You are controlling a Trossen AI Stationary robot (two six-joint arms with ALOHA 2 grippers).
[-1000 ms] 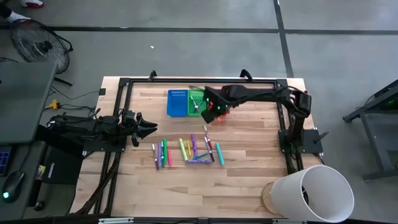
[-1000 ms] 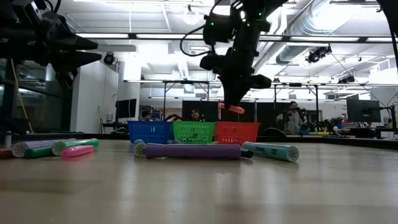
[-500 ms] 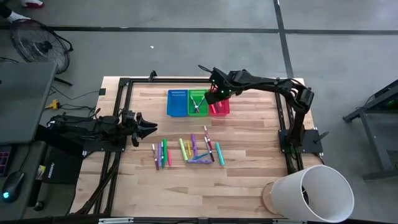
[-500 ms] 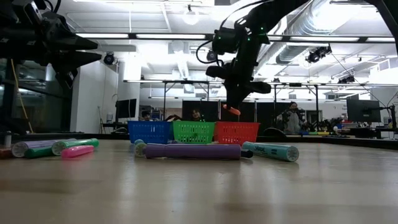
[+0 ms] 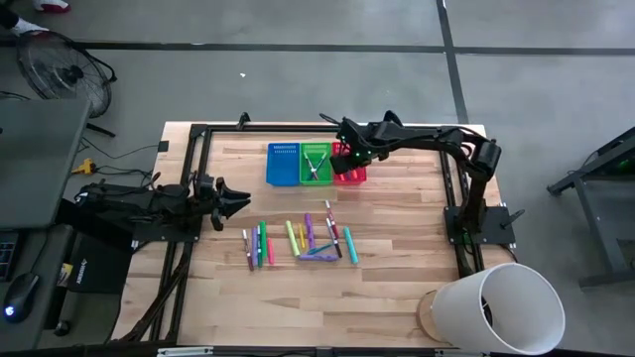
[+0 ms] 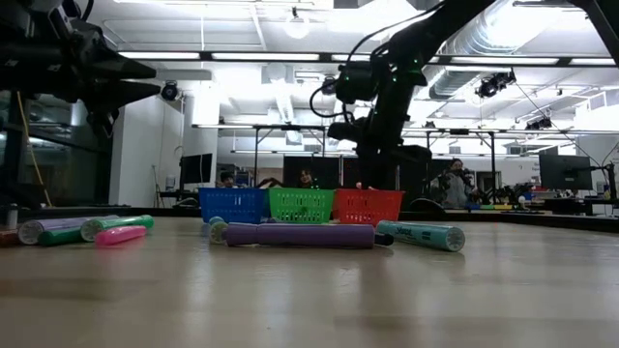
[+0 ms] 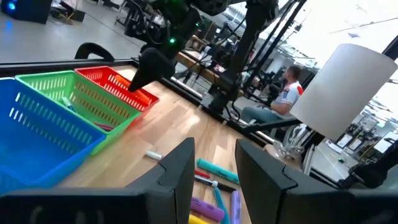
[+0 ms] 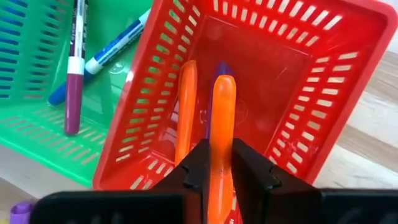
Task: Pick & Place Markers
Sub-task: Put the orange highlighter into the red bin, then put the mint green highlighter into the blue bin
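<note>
Right gripper (image 8: 216, 163): reaches over the red plastic mesh basket (image 5: 350, 171) at the far side of the wooden bench (image 5: 397, 278); its fingers (image 8: 198, 165) grasp an orange marker (image 8: 222, 118) that points down into that basket.
Red basket contents: a second orange marker (image 8: 185, 106) lies along the inner wall; a purple item shows between the two, too hidden to identify.
Green plastic mesh basket (image 5: 315, 164): touches the red basket on one side; holds a white marker with a maroon cap (image 8: 74, 74) and a white marker with a blue cap (image 8: 109, 50).
Blue plastic mesh basket (image 5: 283, 164): stands just beside the green basket, on the side away from the red one.
Loose markers (image 5: 298, 241): a scatter of green, pink, purple, yellow, blue and red sticks lies mid-bench, well apart from the baskets; in the low view a long purple marker (image 6: 300, 235) and a teal marker (image 6: 423, 234) lie in front.
Left gripper (image 5: 233, 201): hovers near the left edge of the bench, above the surface, close to the loose markers; its fingers (image 7: 177, 174) stand apart and released, grasping nothing.
Other: a white cylindrical bin (image 5: 496, 307) stands off the near right corner of the bench.
</note>
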